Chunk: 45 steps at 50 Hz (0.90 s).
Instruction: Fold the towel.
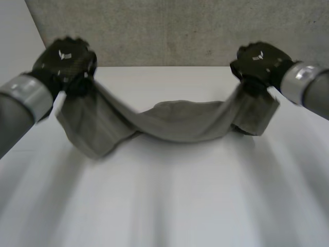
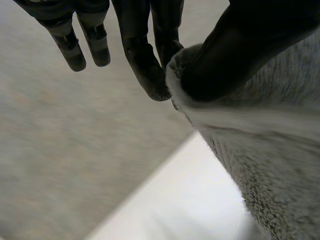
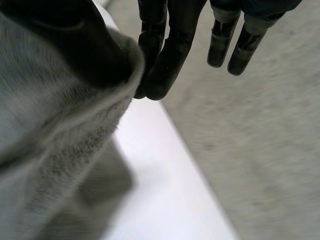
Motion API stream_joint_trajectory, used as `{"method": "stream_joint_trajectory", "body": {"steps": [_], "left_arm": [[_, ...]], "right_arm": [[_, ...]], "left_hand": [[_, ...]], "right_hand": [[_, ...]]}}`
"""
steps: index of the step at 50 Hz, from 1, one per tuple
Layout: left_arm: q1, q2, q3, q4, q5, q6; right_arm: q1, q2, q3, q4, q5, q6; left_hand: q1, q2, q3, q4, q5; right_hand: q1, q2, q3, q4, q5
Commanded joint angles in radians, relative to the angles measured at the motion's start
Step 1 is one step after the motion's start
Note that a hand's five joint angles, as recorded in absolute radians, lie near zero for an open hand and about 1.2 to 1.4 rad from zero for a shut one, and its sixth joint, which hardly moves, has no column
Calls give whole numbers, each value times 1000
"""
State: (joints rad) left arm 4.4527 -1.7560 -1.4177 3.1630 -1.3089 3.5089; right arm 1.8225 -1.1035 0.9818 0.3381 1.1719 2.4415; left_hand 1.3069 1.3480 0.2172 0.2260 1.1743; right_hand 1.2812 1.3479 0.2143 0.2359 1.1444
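A grey towel point(image 1: 175, 121) hangs between my two hands above the white table point(image 1: 169, 200), sagging in the middle, its low fold near the tabletop. My left hand point(image 1: 64, 60) pinches one end of it, and in the left wrist view the thumb point(image 2: 235, 55) presses the towel's edge point(image 2: 260, 150) against the fingers point(image 2: 147, 65). My right hand point(image 1: 259, 64) holds the other end the same way: the thumb point(image 3: 75, 40) clamps the cloth point(image 3: 50, 150) against the fingers point(image 3: 165, 60). A loose flap of towel droops below each hand.
A grey speckled wall point(image 1: 169, 31) rises behind the table's far edge. The table's edge point(image 2: 165, 185) and grey floor point(image 3: 260, 150) lie beneath the hands in the wrist views.
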Motion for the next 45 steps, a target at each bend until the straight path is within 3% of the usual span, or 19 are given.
{"method": "stream_joint_trajectory", "body": {"steps": [1, 3, 4, 6, 10, 14, 20, 29, 31, 34, 36, 39, 45], "left_arm": [[-70, -260, 269, 437, -188, 136], [-98, -235, 270, 701, -187, 160], [-98, -235, 270, 703, -187, 160], [-110, -139, 199, 942, -175, 99], [-90, -31, 123, 1066, -132, -10], [-63, -19, 47, 1036, -31, -135], [0, -23, -113, 936, 103, -154], [92, -97, -346, 833, 161, -140], [102, -131, -418, 784, 187, -105], [103, -146, -446, 756, 200, -73], [102, -169, -484, 683, 217, 7], [91, -174, -498, 590, 220, 86], [85, -148, -489, 407, 220, 168]], "right_arm": [[106, 209, -397, -286, 282, -151], [129, 130, -384, -518, 337, -84], [129, 129, -384, -519, 338, -84], [117, -23, -246, -649, 298, 19], [63, -107, -132, -705, 235, 96], [5, -121, -16, -670, 161, 133], [-5, -118, 127, -561, 63, 129], [-25, -107, 406, -538, -75, 119], [-23, -76, 510, -539, -119, 88], [-17, -45, 546, -536, -133, 59], [-12, 3, 587, -521, -127, -27], [-15, 11, 606, -486, -123, -105], [-28, -39, 595, -376, -124, -119]], "left_hand": [[89, 48, -43, -51, 47], [89, 48, -43, -51, 47], [89, 48, -43, -51, 47], [89, 48, -43, -51, 47], [89, 48, -43, -51, 47], [89, 48, -43, -51, 47], [89, 48, -43, -51, 47], [89, 48, -43, -51, 47], [89, 48, -43, -51, 47], [89, 48, -43, -51, 47], [89, 48, -43, -51, 47], [89, 48, -43, -51, 47], [89, 48, -43, -51, 47]], "right_hand": [[115, 48, -40, -61, 77], [115, 48, -40, -61, 77], [115, 48, -40, -61, 77], [115, 48, -40, -61, 77], [115, 48, -40, -61, 77], [115, 48, -40, -61, 77], [115, 48, -40, -61, 77], [115, 48, -40, -61, 77], [115, 48, -40, -61, 77], [115, 48, -40, -61, 77], [115, 48, -40, -61, 77], [115, 48, -40, -61, 77], [115, 48, -40, -61, 77]]}}
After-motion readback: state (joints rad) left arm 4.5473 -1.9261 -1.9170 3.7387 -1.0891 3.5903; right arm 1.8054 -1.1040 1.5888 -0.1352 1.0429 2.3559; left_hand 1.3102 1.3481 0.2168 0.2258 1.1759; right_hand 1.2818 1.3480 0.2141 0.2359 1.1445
